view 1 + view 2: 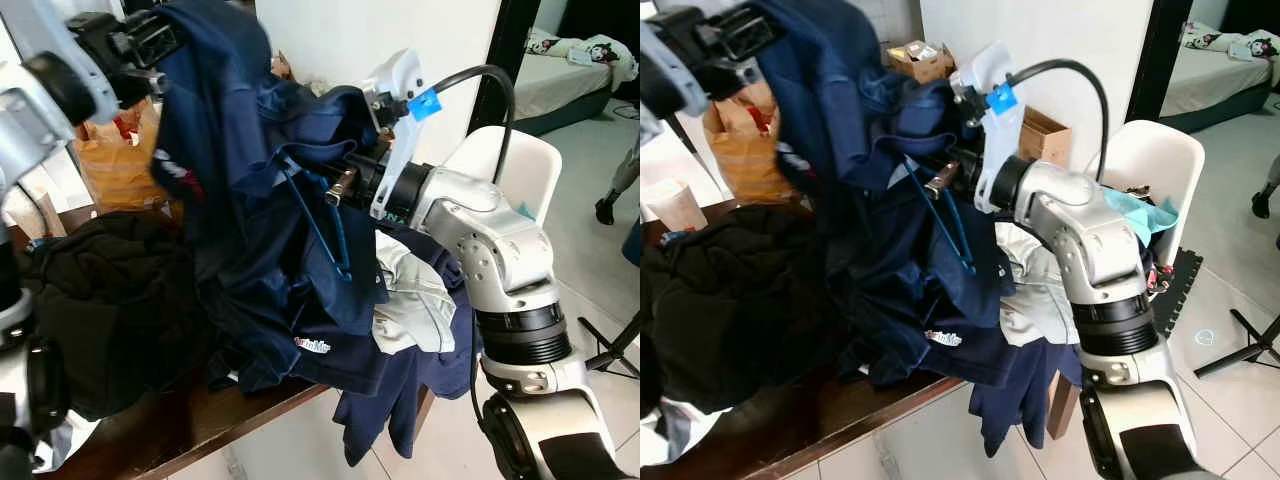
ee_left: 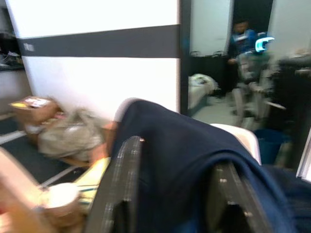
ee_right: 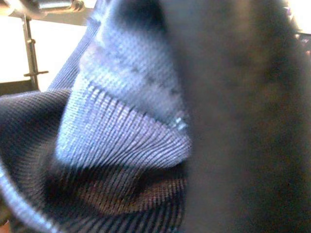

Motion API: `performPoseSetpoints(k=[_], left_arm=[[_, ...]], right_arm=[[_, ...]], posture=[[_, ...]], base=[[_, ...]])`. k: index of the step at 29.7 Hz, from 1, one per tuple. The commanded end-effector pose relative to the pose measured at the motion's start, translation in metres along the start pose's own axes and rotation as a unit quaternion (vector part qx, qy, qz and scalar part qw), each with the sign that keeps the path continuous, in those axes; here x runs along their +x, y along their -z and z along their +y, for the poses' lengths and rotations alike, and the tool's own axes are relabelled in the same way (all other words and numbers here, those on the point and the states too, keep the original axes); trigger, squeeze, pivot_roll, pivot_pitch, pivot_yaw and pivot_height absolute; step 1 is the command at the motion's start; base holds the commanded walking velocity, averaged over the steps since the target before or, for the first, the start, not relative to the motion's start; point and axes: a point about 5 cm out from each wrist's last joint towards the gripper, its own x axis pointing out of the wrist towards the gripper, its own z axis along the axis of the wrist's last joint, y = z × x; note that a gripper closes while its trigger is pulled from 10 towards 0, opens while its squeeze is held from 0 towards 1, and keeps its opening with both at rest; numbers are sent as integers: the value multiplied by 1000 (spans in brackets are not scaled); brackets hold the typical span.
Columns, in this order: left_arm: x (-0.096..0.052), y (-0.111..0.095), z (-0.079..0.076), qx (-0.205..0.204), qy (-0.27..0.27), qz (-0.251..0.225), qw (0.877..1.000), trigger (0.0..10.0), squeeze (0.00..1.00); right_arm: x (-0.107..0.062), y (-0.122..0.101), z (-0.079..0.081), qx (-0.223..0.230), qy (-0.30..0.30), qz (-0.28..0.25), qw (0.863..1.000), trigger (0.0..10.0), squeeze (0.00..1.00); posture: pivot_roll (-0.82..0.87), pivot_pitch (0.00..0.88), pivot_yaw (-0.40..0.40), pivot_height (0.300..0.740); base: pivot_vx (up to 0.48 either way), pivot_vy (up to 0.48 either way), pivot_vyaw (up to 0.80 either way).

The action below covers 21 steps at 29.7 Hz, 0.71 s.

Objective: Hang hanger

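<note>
A navy garment (image 1: 260, 200) hangs lifted above the brown table (image 1: 200, 420). My left gripper (image 1: 150, 40) holds its upper part at the top left. In the left wrist view the navy cloth is bunched between the two black fingers (image 2: 121, 184). A thin blue hanger (image 1: 338, 240) dangles against the front of the garment. My right gripper (image 1: 350, 175) reaches in from the right and is buried in the folds. The right wrist view is pressed against a ribbed navy collar (image 3: 121, 131), and the fingers are hidden.
A black garment (image 1: 100, 300) lies on the table's left and a pale grey one (image 1: 415, 300) at its right end. A white chair (image 1: 510, 165) stands behind my right arm, with cardboard boxes (image 1: 1045, 135), an orange bag (image 1: 115, 160) and a paper cup (image 1: 670, 205) nearby. A person's foot (image 1: 605, 210) is at far right.
</note>
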Motion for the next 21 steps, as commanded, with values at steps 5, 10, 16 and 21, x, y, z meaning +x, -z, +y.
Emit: performPoseSetpoints(k=[5,10,16,21], left_arm=[[-25,-15,9,63,-20,19,998,10000,1000],[-46,-21,-2,111,35,43,992,10000,1000],[-55,-22,-20,126,106,41,986,10000,1000],[-55,-11,-53,160,237,66,956,10000,0]], right_arm=[[-3,-3,2,-23,-17,1,1000,10000,0],[-12,-5,-9,-30,-5,6,1000,10000,0],[-22,-7,-4,-63,-52,15,997,10000,0],[-22,-2,17,-97,-130,34,986,10000,0]], posture=[[29,0,43,740],[30,0,38,740],[28,0,32,740],[26,0,31,740]], base=[[0,0,0],[0,0,0],[0,0,0],[0,0,0]])
